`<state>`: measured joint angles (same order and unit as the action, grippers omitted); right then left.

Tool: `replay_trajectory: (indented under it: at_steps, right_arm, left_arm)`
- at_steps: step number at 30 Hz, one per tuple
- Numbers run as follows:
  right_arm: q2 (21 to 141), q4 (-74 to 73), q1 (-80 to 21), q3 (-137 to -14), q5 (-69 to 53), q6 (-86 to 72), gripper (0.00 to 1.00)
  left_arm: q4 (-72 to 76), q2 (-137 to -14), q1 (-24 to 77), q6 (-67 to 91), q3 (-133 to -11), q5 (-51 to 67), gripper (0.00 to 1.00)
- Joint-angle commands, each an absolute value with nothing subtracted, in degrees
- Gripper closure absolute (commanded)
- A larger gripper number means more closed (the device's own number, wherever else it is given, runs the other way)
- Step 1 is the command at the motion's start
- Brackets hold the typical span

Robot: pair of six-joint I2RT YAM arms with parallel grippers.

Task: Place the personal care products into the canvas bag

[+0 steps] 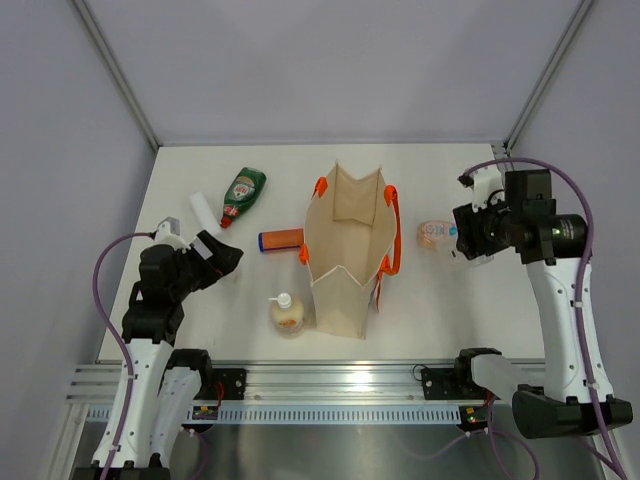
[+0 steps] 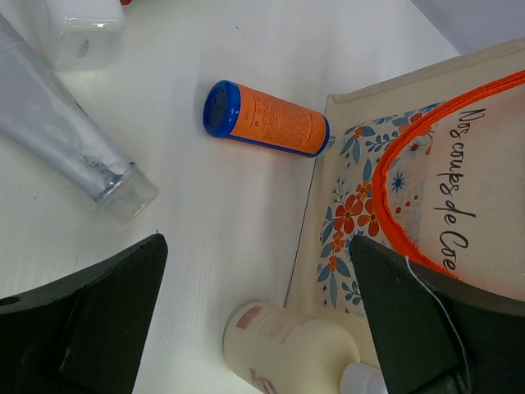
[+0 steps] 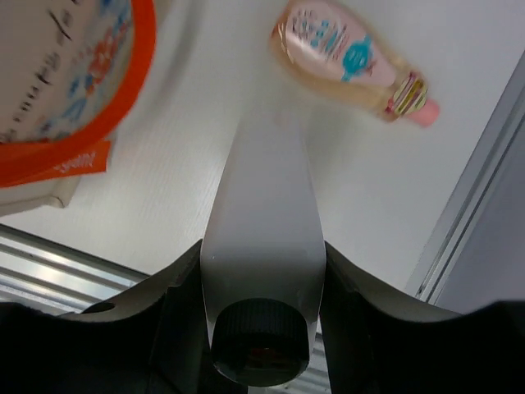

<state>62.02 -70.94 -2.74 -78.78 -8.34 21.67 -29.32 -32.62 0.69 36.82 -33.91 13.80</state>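
The white black-capped bottle [image 3: 264, 205] is shown clenched in the right pincer [image 1: 462, 236], its cap toward the wrist and its long axis running straight out between the fingers; it has been raised off the worktop [image 1: 450, 300]. The canvas bag [image 1: 340, 305], upright and open-mouthed at mid-worktop, lies to that pincer's left, with the pink clear bottle [image 3: 349, 61] lying flat between them; the right arm is judged the nearer, and the carry would have to clear the orange handle [image 1: 393, 235] on that side. The left pincer [image 2: 256, 246] is seen released and empty beyond the bag, over the orange cylinder [image 2: 271, 121], cream pump bottle [image 2: 287, 349] and white tube [image 2: 66, 135]; the green red-capped bottle [image 1: 243, 192] lies farther back; no product is made out inside the bag.
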Motion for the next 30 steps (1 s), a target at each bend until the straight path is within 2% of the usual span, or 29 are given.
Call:
replay_trajectory:
  at_steps: [1, 7, 11, 16, 22, 30]
  right_arm:
    - [60.99, -69.35, -3.16, -90.51, -15.63, 23.47, 1.00]
    - [67.31, -67.94, -3.25, -110.80, -24.68, 21.89, 1.00]
    - [79.94, -70.31, -4.30, -129.06, -32.51, 18.03, 1.00]
    - [89.63, -67.07, -13.87, -137.80, -32.87, 14.94, 1.00]
    - [97.11, -67.24, -23.20, -137.12, -29.01, 17.66, 1.00]
    - [98.52, -63.02, -28.56, -120.95, -14.26, 26.71, 1.00]
  left_arm:
    - [-26.54, -32.17, 0.44, 35.68, -35.42, 15.73, 0.01]
    - [-26.28, -30.76, 0.44, 34.89, -35.16, 15.21, 0.01]
    - [-25.23, -30.50, 0.44, 34.63, -35.86, 16.17, 0.01]
    - [-24.61, -31.11, 0.44, 34.28, -35.95, 17.40, 0.01]
    - [-24.52, -33.66, 0.44, 32.08, -36.65, 20.65, 0.01]
    - [-22.51, -36.12, 0.44, 31.02, -36.21, 22.50, 0.01]
